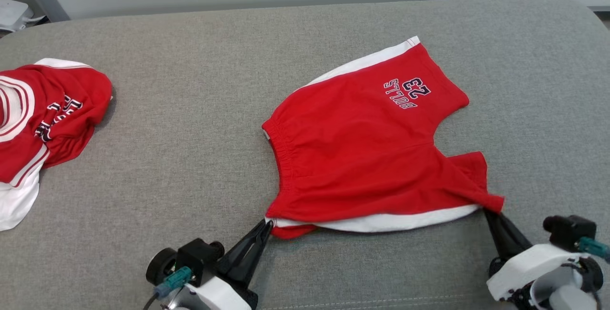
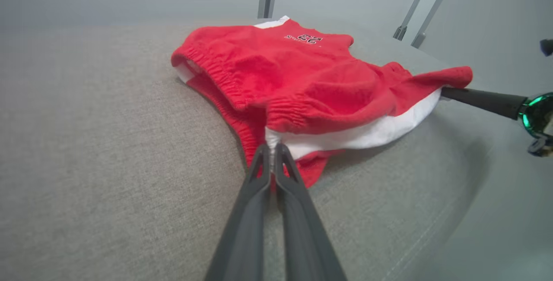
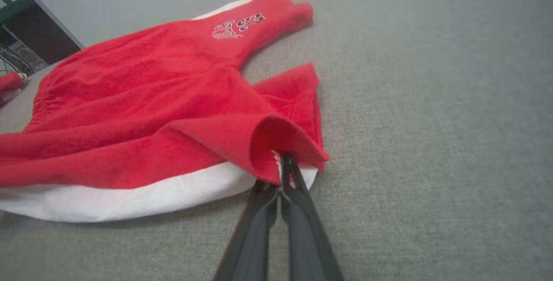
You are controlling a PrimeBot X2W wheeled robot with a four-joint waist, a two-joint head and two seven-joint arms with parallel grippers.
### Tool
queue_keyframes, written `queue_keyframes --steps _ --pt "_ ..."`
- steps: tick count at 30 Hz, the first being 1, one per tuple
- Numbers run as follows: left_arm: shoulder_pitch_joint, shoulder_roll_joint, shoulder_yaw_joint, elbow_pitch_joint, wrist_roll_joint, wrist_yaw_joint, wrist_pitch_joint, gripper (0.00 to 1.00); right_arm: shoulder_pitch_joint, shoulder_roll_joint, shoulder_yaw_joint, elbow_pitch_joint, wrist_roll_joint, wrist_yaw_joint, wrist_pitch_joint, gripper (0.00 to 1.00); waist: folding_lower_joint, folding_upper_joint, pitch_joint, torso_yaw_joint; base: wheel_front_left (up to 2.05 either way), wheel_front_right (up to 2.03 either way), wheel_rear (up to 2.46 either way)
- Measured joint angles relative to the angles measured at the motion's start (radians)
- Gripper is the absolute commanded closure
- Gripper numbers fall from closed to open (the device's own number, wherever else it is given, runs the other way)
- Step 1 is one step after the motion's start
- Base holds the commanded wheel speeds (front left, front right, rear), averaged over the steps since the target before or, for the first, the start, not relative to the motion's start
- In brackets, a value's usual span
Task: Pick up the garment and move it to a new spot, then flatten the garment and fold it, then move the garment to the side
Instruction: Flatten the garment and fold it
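Head view: red shorts (image 1: 362,157) lie mostly flat at centre-right on gray fabric surface (image 1: 181,167), white stripe along the near edge. L gripper (image 1: 266,228) at lower centre, jaws pressed together, pinching the waistband corner. R gripper (image 1: 490,215) at lower right, jaws pinching the leg hem corner. Crumpled red/white shirt (image 1: 43,119) at left edge.

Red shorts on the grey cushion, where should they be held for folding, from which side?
By their two near corners, coming low from the robot's side: waistband end for the left gripper, leg hem for the right gripper. The shorts lie nearly flat with the white stripe nearest, and both grippers are shut there.
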Motion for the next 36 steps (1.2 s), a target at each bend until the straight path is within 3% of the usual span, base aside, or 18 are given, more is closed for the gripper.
queue_keyframes --steps 3,9,16,20,24,27,32,36 --pt "0.0 0.011 0.021 -0.072 -0.031 0.0 0.0 1.0 0.003 -0.033 -0.031 -0.101 0.05 0.0 0.0 1.0 0.0 0.0 -0.014 -0.005 0.0 0.0 0.0" --pt "0.001 0.095 0.028 -0.217 -0.116 0.0 0.009 1.0 0.015 -0.125 -0.091 -0.278 0.116 0.0 0.0 1.0 0.0 0.0 -0.055 -0.019 0.0 0.0 0.0" --pt "0.017 0.181 -0.001 -0.4 -0.23 0.0 0.171 1.0 0.104 -0.219 -0.124 -0.422 0.163 0.0 0.07 1.0 0.0 0.0 -0.087 -0.026 0.0 0.0 0.0" --pt "0.076 0.193 -0.026 -0.469 -0.275 0.004 0.254 1.0 0.2 -0.232 -0.184 -0.493 0.17 0.0 0.145 1.0 0.0001 0.0 -0.085 -0.024 0.0 0.0 0.0" --pt "0.109 0.18 -0.02 -0.506 -0.336 0.022 0.261 1.0 0.233 -0.2 -0.247 -0.523 0.157 0.0 0.191 1.0 0.0 0.0 -0.077 -0.023 0.0 0.0 0.0" --pt "0.109 0.145 -0.015 -0.5 -0.452 0.018 0.282 1.0 0.197 -0.14 -0.264 -0.5 0.147 0.0 0.246 1.0 0.0 0.0 -0.064 -0.02 0.0 0.0 0.0" --pt "0.074 0.098 -0.015 -0.408 -0.558 0.009 0.303 1.0 0.023 -0.078 -0.264 -0.357 0.114 0.0 0.317 1.0 0.0001 0.0 -0.031 -0.001 0.0 0.0 0.0" --pt "0.008 0.002 0.033 -0.286 -0.678 0.009 0.292 1.0 -0.143 -0.06 -0.24 -0.216 0.074 0.0 0.32 1.0 0.0 0.0 0.0 0.028 0.0 0.0 0.0"
